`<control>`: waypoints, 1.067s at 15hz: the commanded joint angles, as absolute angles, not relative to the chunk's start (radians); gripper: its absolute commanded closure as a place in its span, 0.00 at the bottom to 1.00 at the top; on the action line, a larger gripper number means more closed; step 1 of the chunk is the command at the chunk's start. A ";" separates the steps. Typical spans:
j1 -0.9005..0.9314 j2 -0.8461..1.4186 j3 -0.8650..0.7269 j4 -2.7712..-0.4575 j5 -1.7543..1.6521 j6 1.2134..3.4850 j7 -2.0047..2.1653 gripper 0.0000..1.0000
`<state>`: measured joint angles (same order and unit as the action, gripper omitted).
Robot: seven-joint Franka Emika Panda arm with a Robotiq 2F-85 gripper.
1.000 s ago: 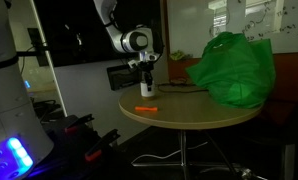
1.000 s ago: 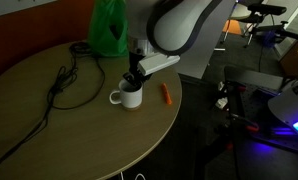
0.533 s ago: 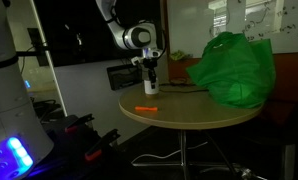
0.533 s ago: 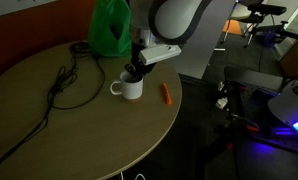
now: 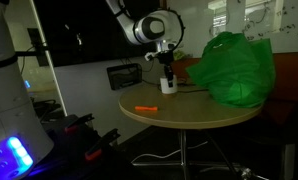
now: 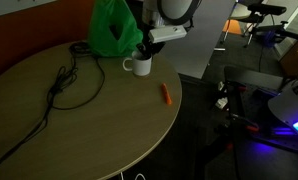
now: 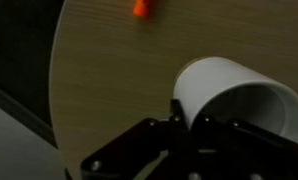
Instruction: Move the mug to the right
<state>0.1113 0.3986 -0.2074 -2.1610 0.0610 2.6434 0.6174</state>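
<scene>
The small white mug [image 6: 141,66] is held just above the round wooden table [image 6: 79,120] close to the big green bag [image 6: 114,30], with its handle toward the left in that view. It also shows in an exterior view [image 5: 168,85] and fills the right of the wrist view [image 7: 239,100]. My gripper [image 6: 145,50] comes down from above and is shut on the mug's rim, one finger inside and one outside. In the wrist view the dark fingers [image 7: 179,112] pinch the mug wall.
A thin orange marker [image 6: 165,95] lies near the table edge, also seen in an exterior view [image 5: 144,108] and in the wrist view [image 7: 142,8]. A black cable [image 6: 64,85] loops across the table. The green bag [image 5: 232,68] takes up one side.
My gripper has carried the mug across the table away from the orange marker and toward the green bag.
</scene>
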 commanded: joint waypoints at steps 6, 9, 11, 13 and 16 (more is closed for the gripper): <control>0.113 0.446 -0.234 -2.160 0.040 2.637 0.640 0.97; 0.112 0.439 -0.234 -2.170 0.040 2.644 0.631 0.65; 0.105 0.419 -0.229 -2.181 0.048 2.644 0.619 0.57; 0.091 0.374 -0.217 -2.203 0.055 2.645 0.587 0.43; 0.089 0.288 -0.223 -2.235 0.033 2.623 0.583 0.19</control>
